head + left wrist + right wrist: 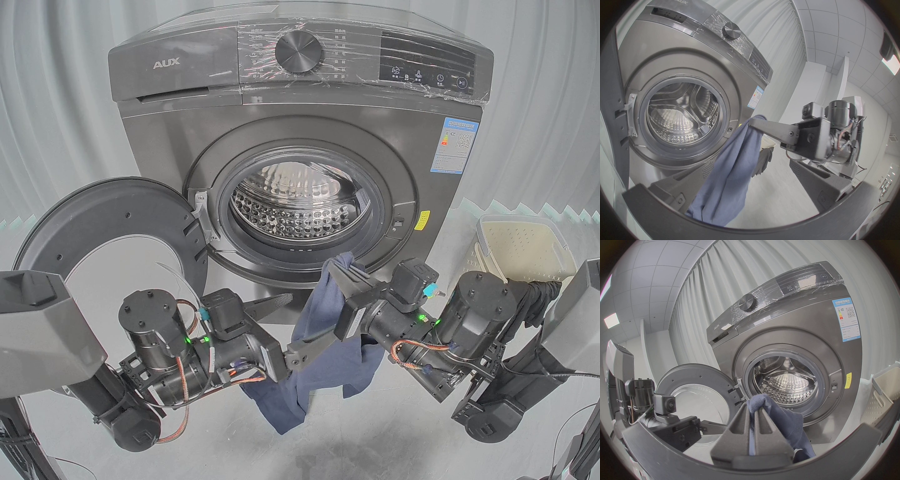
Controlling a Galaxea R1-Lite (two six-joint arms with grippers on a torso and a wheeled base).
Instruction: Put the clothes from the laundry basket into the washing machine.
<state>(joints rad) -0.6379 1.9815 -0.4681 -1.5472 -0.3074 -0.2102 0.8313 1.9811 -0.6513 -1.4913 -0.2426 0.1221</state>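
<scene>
A blue garment [325, 362] hangs in front of the washing machine [294, 106], just below its open drum [294, 200]. My right gripper [339, 267] is shut on the garment's top corner, and in the right wrist view its fingers [742, 427] are pressed together on the blue cloth [787, 424]. My left gripper [309, 320] is open lower down, with the hanging cloth [731, 181] between its spread fingers and untouched as far as I can see. The cream laundry basket [525, 247] stands on the floor at the right, a dark garment [537, 300] draped over its rim.
The round door [106, 225] stands swung fully open at the machine's left, close to my left arm. A grey curtain hangs behind the machine. The floor in front of it is bare and light grey.
</scene>
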